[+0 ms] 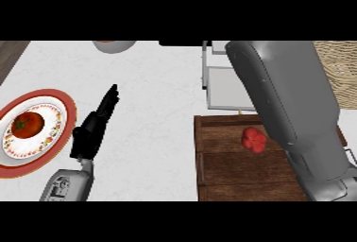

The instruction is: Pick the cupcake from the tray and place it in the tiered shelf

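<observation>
- The brown wooden tray [230, 175], right of the black left hand [85, 139], holds the red cupcake [254, 140].
- The red-rimmed round plate [70, 116], left of that hand, holds a red tomato [28, 125].
- The left hand's fingers are straight and empty; the right hand is unseen.

A white marbled desk [160, 94] fills the view. At nine o'clock lies a red-rimmed plate [70, 118]. A dark wooden tray [230, 170] sits at five o'clock. At one o'clock stands a pale tiered shelf [226, 87], at eleven a bowl [114, 46], cut off, and at two a woven mat [338, 66].
</observation>
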Controlling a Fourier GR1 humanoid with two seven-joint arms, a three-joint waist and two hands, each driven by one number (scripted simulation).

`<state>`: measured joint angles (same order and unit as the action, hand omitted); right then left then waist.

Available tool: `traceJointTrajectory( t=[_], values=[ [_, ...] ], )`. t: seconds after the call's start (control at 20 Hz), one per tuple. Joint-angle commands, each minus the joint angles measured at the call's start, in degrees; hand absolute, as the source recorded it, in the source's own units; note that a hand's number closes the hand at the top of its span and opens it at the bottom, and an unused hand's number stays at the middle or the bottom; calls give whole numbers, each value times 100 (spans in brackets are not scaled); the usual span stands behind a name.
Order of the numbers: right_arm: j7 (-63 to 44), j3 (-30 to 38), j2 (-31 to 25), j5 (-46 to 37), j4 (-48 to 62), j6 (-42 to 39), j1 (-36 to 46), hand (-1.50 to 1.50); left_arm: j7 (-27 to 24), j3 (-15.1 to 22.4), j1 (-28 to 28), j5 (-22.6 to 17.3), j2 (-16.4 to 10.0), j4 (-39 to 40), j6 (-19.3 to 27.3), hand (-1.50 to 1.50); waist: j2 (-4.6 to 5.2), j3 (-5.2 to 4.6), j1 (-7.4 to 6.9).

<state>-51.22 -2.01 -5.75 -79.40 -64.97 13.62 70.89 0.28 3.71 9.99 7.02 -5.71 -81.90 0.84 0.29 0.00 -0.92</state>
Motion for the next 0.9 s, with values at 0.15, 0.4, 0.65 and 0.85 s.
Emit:
traceJointTrajectory(
  t=[0.15,0.4,0.65,0.85],
  values=[
    [676,479,147,761,-171,1531,-554,150,60,59,-90,73,39,-197,40,0,-19,3,32],
    [1252,775,-72,1232,287,1853,-584,150,80,-85,-39,-84,-1,-86,-122,0,-20,0,50],
    [1669,997,-239,1465,995,2221,-311,150,228,-87,8,-1,-56,-204,-145,0,-13,0,14],
    [189,948,-605,72,1315,1767,-472,-150,51,-19,-216,96,54,-223,29,0,-23,-4,38]
  ],
)
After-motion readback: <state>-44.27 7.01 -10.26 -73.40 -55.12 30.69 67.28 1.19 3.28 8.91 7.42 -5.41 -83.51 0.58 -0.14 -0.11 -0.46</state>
